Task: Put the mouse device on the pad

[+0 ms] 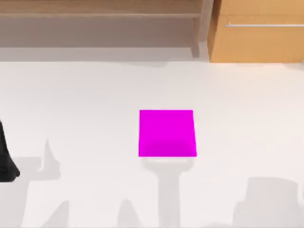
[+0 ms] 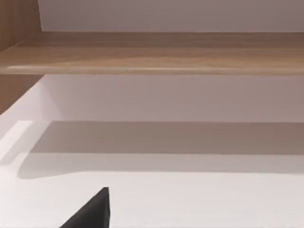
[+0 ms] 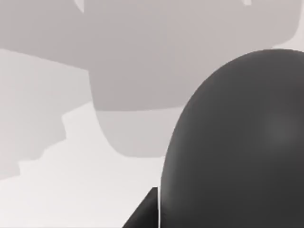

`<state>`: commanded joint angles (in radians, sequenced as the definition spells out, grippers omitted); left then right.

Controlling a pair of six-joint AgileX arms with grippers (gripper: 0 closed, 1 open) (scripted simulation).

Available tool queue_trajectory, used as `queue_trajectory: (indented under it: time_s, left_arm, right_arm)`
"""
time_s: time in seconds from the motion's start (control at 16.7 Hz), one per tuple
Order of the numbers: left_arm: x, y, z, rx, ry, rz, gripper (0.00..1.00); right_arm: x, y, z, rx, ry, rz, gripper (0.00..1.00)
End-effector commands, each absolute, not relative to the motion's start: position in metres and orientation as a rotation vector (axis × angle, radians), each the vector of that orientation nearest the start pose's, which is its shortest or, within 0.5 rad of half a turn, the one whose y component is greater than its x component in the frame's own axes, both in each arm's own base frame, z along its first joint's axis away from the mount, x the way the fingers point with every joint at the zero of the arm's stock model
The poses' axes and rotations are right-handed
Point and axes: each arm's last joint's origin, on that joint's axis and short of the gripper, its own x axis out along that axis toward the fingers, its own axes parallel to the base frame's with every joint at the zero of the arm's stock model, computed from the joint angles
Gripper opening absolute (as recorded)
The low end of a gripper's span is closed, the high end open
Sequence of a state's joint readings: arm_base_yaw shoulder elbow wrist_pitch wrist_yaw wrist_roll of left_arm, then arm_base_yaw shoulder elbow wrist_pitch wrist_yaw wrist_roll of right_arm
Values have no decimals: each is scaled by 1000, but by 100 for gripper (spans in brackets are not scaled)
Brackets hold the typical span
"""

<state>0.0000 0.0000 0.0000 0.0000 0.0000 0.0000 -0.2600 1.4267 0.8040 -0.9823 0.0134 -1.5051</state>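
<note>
At counter centre, pad [image 1: 166,133] bare; mouse device [image 3: 237,142] fills my right wrist view, claw state unreadable; next: carry to pad.

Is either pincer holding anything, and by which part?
Probably the mouse device, right up against the right pincer; the gripped part cannot be told. Left arm sits parked at the table's left edge.

My left arm's matte black casing [image 1: 6,159] shows at the top view's left edge as a smooth, dark, tapering bulk with no markings, screws or cables I can make out. In the left wrist view, a flat black wedge-shaped fingertip [image 2: 92,211] of my left hand comes to a sharp corner. In the right wrist view, a similar black pointed sliver [image 3: 145,211] is probably a fingertip of my right hand.
</note>
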Motion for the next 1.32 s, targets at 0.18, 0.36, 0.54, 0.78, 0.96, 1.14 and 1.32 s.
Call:
queue_trajectory:
  time_s: [0.18,0.36,0.54,0.78,0.96,1.14,1.32]
  left_arm:
    - [106,-1,160,0,0,0,100]
    - [106,-1,160,0,0,0,100]
    - [106,-1,160,0,0,0,100]
    - [106,-1,160,0,0,0,100]
    - [106,-1,160,0,0,0,100]
    - [106,-1,160,0,0,0,100]
    - [106,-1,160,0,0,0,100]
  right_arm:
    - [209,-55,201,-962,1369,969,0]
    - [207,-54,215,-974,1353,950,0]
    - [208,-54,213,-971,1356,953,0]
    - [225,-46,218,-1047,1325,1048,0]
    - [266,-24,223,-1212,1239,1259,0]
    - [322,23,229,-1445,1066,1511,0]
    - [372,95,230,-1707,806,1745,0]
